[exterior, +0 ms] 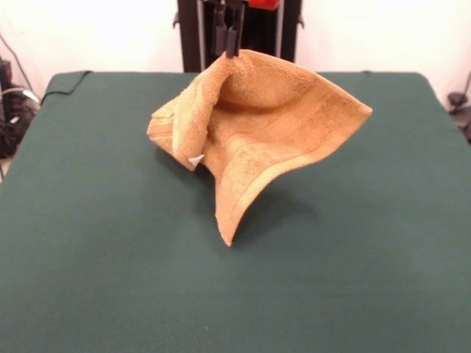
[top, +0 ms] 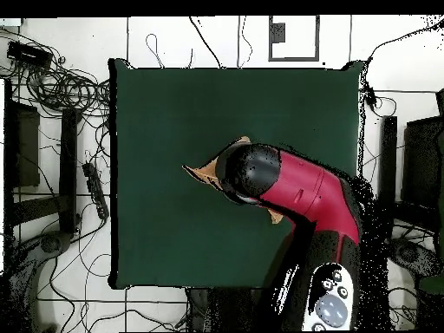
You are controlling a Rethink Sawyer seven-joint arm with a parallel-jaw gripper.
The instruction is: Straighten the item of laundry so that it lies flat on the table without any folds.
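My gripper (exterior: pixel 230 45) is pinched on the top edge of the towel (exterior: pixel 257 132), which hangs limp and light over mid-table (exterior: pixel 88 220), so corners seem the best holds.

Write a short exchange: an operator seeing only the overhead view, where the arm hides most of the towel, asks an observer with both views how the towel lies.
Operator: Is the towel flat? The arm covers it.
Observer: No. In the front view it hangs raised above the table, cupped and folded, with one corner pointing down.
Operator: What holds it up?
Observer: The pincer, shut on its top edge. A white tag shows on the fold at the picture's left.
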